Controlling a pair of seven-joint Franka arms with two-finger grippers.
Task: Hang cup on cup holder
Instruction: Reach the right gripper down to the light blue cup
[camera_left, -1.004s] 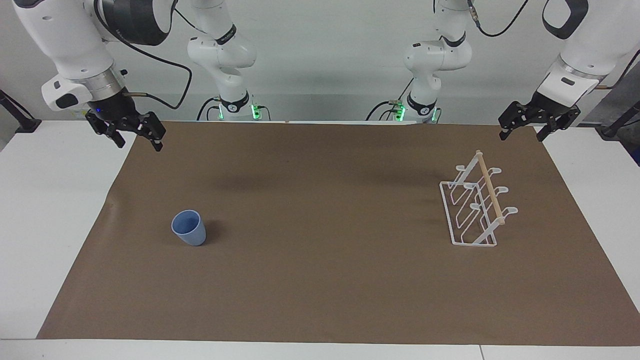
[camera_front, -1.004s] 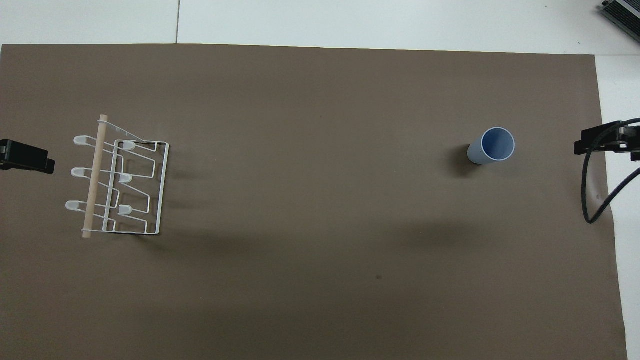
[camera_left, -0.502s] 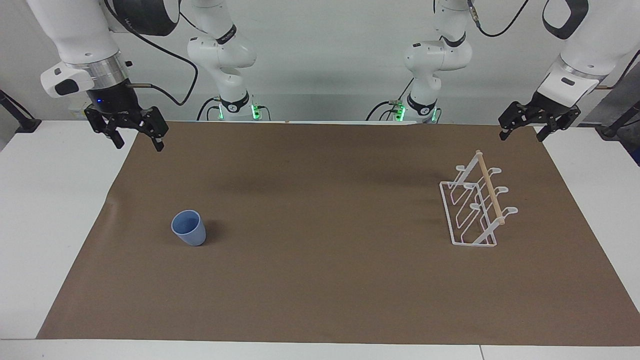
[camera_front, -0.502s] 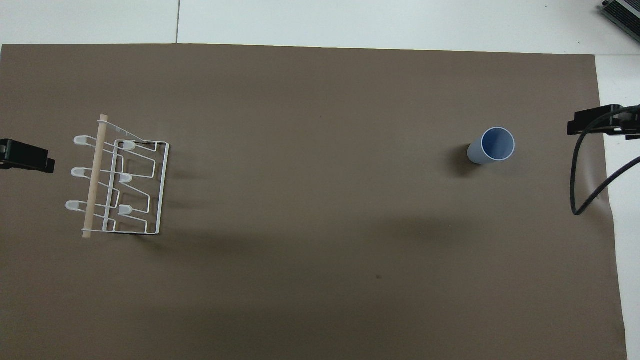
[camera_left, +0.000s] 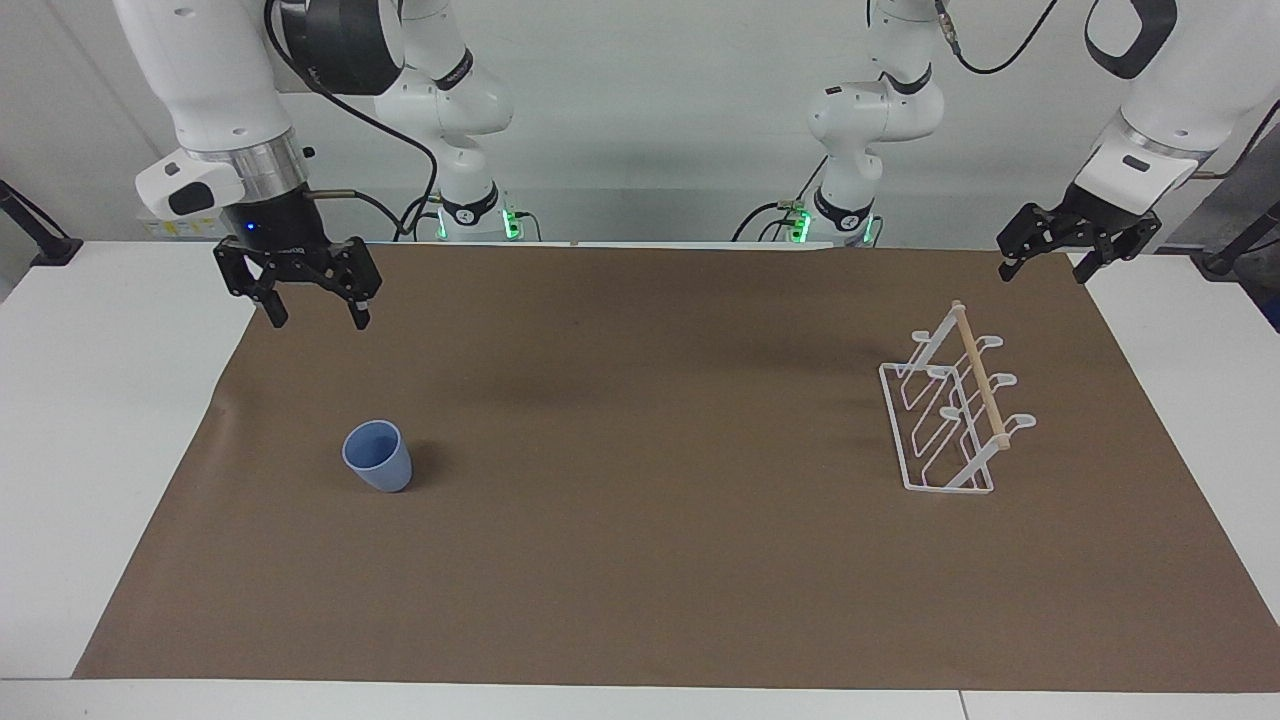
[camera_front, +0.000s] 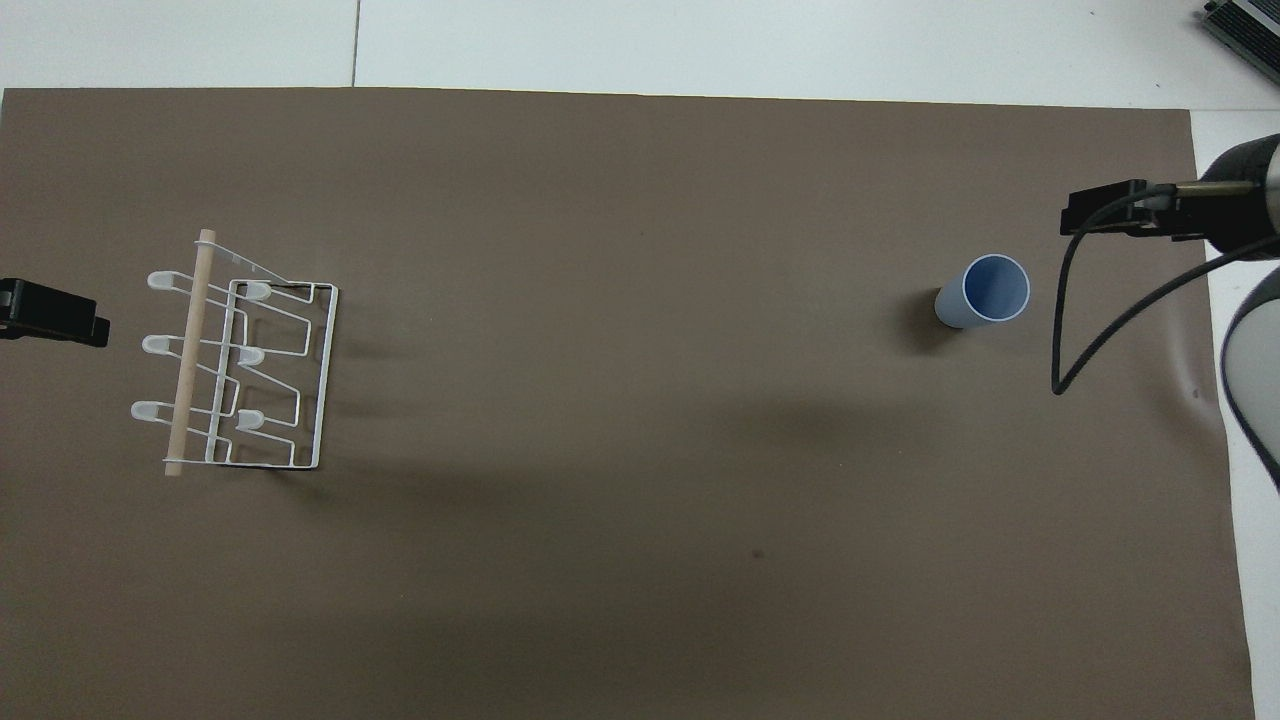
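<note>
Desk: white top, nearly all covered by a brown paper sheet.

Cup holder: white wire rack, rectangular base, slanted looped prongs, light wooden dowel along the top; standing on the sheet at the left arm's end; dowel running toward and away from the robots. No cup on any prong.

Right gripper: black, fingers spread apart and pointing down, nothing between them; raised over the sheet's edge at the right arm's end. Seen from above at the sheet's margin, close beside the cup.

Left gripper: black, fingers apart, empty; waiting above the sheet's corner at the left arm's end, near the rack.

Cup: small light-blue tumbler, no handle, upright with mouth up, long axis vertical; alone on the sheet toward the right arm's end, well apart from the rack.

Governing relation: cup below the right gripper, offset from it toward the desk's middle; right arm far the nearer. Likely next: short sideways shift, then descent astride the cup's wall.
</note>
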